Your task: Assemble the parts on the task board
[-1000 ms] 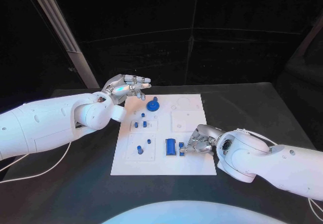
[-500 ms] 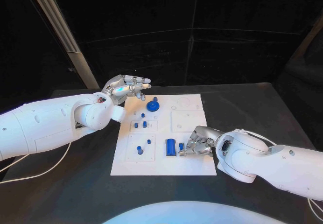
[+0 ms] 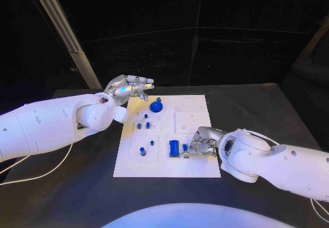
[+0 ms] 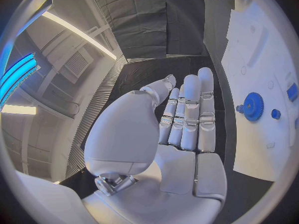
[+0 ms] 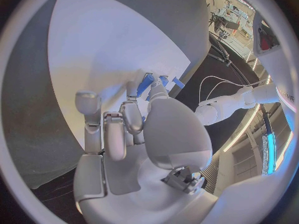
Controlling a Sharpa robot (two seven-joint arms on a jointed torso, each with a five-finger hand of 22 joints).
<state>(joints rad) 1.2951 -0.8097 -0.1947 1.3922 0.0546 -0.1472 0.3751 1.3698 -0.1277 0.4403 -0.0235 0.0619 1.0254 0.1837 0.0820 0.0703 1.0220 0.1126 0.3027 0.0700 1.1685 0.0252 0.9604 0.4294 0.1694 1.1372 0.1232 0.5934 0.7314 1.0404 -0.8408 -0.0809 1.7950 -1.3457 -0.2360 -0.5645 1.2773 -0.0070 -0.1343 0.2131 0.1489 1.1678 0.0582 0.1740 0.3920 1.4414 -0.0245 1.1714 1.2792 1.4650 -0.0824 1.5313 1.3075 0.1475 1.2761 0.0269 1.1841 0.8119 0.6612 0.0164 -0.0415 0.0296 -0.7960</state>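
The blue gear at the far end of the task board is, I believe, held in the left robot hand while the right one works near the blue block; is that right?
Not quite: the blue gear sits on the task board, free of the left robot hand, which hovers open beside it, as the head view shows. The right robot hand is indeed at the blue block.

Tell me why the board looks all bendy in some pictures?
Both wrist views come through a fisheye lens, so the flat board curves in the left wrist view and bulges like a dome in the right wrist view; in the head view its edges run straight. The left hand glows bluish there.
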